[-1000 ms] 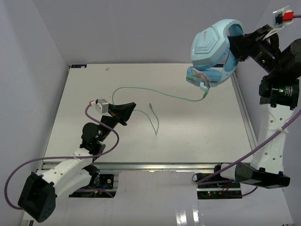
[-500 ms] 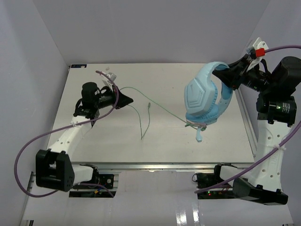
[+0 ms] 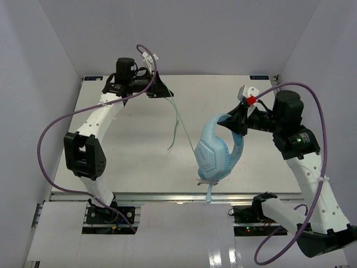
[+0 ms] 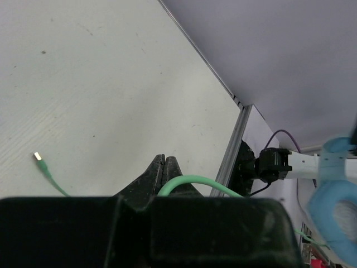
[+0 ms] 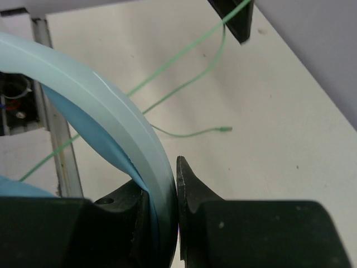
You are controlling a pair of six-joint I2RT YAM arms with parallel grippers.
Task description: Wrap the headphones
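Mid-frame above the bench [image 3: 111, 162], the right hand [image 3: 237, 124] clamps the headphones [image 3: 213, 156] by the band. The left hand [image 3: 165, 92] (upper centre) pinches the green cable [image 3: 177, 120].

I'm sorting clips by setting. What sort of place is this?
Likely a robotics lab test cell: a white table boxed in by plain grey walls, with two arms mounted at its near edge, trailing purple cables and handling light blue headphones.
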